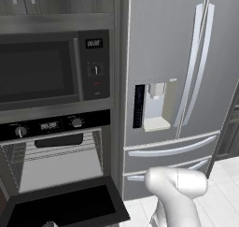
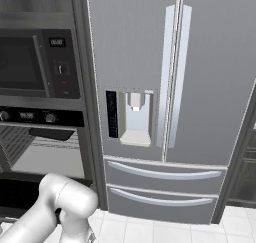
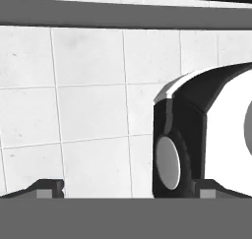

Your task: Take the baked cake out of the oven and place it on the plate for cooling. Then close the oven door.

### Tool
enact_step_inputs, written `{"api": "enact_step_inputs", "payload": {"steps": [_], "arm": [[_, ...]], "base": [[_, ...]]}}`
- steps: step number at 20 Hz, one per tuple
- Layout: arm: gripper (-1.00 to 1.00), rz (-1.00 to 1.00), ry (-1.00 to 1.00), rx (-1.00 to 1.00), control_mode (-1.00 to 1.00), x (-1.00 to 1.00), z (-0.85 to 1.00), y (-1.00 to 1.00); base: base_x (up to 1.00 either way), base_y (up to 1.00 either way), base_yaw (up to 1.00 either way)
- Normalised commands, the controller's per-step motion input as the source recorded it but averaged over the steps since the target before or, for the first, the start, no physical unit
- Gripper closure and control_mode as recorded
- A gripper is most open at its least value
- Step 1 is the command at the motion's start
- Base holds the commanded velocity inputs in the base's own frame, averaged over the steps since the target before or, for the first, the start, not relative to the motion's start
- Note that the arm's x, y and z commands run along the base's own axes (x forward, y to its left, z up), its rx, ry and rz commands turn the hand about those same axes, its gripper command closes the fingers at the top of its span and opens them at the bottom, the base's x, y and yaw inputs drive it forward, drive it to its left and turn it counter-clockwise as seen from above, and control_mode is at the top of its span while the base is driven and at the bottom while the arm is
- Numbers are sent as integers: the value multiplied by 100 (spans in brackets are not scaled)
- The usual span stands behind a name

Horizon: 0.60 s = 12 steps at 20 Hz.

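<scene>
Now spread fully wide, gripper (image 3: 129,189) holding nothing, aimed down at white floor tiles (image 3: 88,115). Oven (image 1: 53,151) below microwave (image 1: 51,67), oven door (image 1: 65,205) dropped open, beside fridge (image 1: 172,81).

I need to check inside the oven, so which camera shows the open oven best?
The left base view: the oven faces the camera, door dropped open, wire racks and both knobs visible. The right base view catches it only at its left edge, partly behind the arm. The hand view looks at floor tiles.

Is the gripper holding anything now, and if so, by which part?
Nothing is held: the gripper is open, with white floor tiles and part of a black-and-white body between its fingertips.
</scene>
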Motion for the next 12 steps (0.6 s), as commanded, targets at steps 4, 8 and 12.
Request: {"api": "enact_step_inputs", "payload": {"steps": [4,8,12], "arm": [[-100,-6,-22,-14,-100,-20,-56,0],[-100,0,-23,-16,-100,-2,-52,-1],[-100,0,-18,-16,-100,16,-32,0]], "base": [[0,0,0],[0,0,0],[0,0,0]]}}
